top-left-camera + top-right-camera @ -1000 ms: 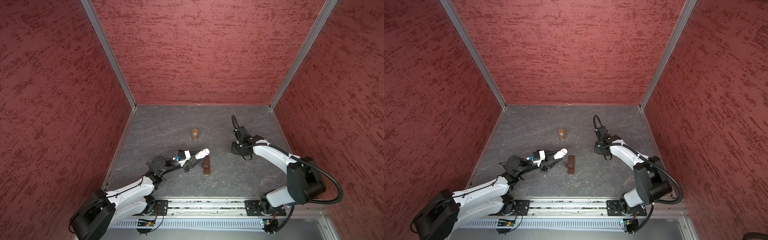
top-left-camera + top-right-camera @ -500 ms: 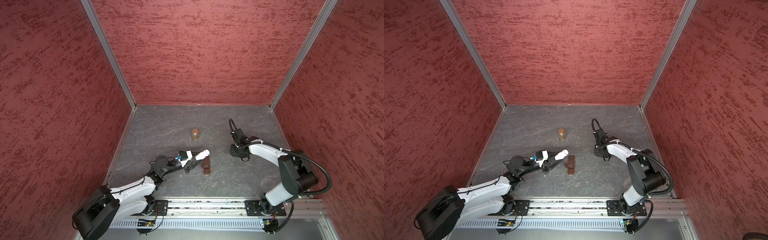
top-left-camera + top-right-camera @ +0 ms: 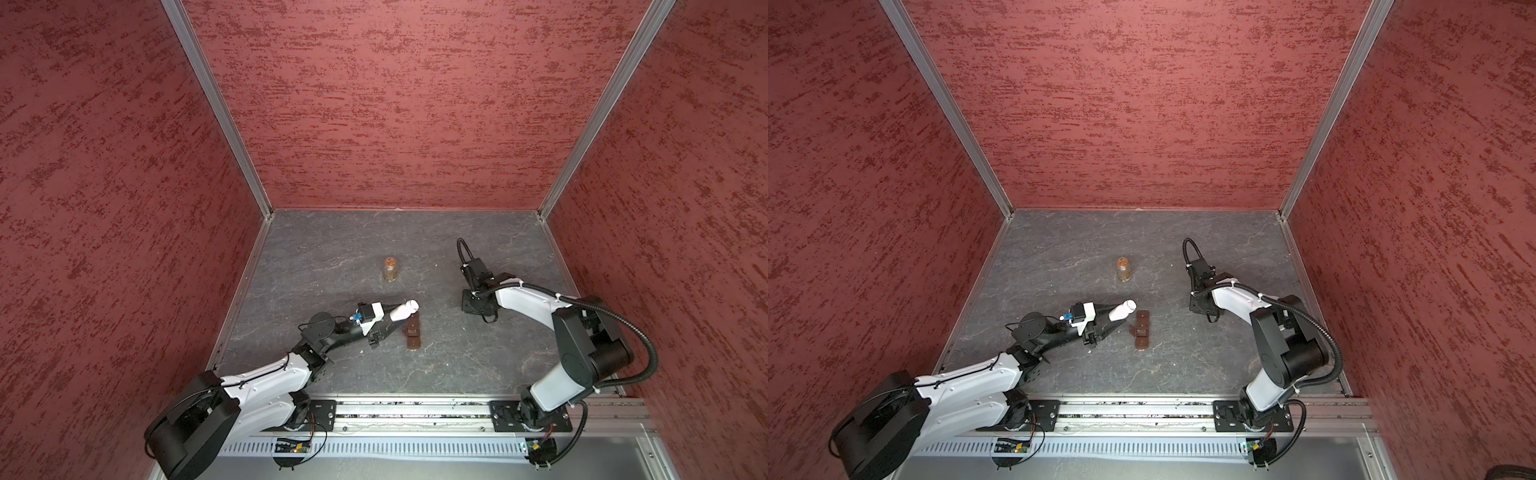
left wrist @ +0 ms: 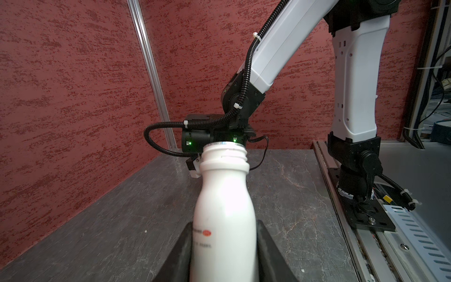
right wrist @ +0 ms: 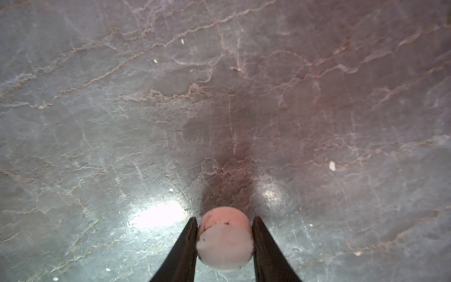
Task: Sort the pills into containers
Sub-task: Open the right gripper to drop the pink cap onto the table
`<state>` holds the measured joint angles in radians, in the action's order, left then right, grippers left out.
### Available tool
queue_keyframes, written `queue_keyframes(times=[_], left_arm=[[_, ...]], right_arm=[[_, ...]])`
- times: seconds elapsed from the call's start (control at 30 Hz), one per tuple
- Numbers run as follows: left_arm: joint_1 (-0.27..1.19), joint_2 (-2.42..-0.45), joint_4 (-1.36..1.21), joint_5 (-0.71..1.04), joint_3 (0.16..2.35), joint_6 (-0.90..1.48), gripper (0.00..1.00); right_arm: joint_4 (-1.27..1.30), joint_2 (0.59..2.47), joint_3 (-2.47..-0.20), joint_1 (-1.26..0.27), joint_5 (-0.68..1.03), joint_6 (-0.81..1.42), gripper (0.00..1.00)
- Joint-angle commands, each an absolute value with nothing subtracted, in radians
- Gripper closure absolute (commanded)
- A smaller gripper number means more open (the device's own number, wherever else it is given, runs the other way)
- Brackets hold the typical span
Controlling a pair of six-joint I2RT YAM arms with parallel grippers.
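My left gripper point(image 4: 223, 234) is shut on a white bottle point(image 4: 224, 207) whose threaded neck has no cap on it. In both top views the white bottle point(image 3: 403, 311) point(image 3: 1122, 311) lies tilted, its mouth near the end of the long brown box of containers point(image 3: 412, 330) point(image 3: 1142, 328). My right gripper point(image 5: 225, 218) point(image 3: 473, 307) points down at the table, with its fingers against a round white cap point(image 5: 224, 239). Tiny whitish specks point(image 5: 332, 165) point(image 4: 145, 230) lie scattered on the grey tabletop.
A small amber bottle point(image 3: 390, 269) point(image 3: 1123, 269) stands upright behind the brown box. Red walls close in the back and both sides. The arms' metal base rail point(image 3: 415, 411) runs along the front edge.
The right gripper has sunk a little toward the table with the cap, and its arm has folded back. The left gripper and bottle have barely shifted.
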<state>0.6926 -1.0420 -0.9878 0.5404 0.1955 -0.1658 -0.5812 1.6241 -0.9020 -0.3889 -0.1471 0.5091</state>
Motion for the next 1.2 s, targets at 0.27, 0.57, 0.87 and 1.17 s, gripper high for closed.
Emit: queue_keyframes(times=[0.27, 0.57, 0.87, 1.17], left_arm=[[0.68, -1.008, -0.979, 0.539, 0.188, -0.165, 1.0], [0.679, -1.019, -0.863, 0.523, 0.228, -0.218, 1.0], [0.65, -1.242, -0.917, 0.53, 0.283, -0.254, 1.0], [0.661, -1.5, -1.026, 0.562, 0.336, -0.254, 1.0]], right_arm=[[-0.604, 1.611, -0.919, -0.386, -0.173, 0.515, 0.45], [-0.69, 1.384, -1.008, -0.389, -0.123, 0.547, 0.4], [-0.533, 1.178, -0.904, -0.431, 0.137, 0.595, 0.6], [-0.476, 1.067, -0.743, -0.445, 0.176, 0.65, 0.66]])
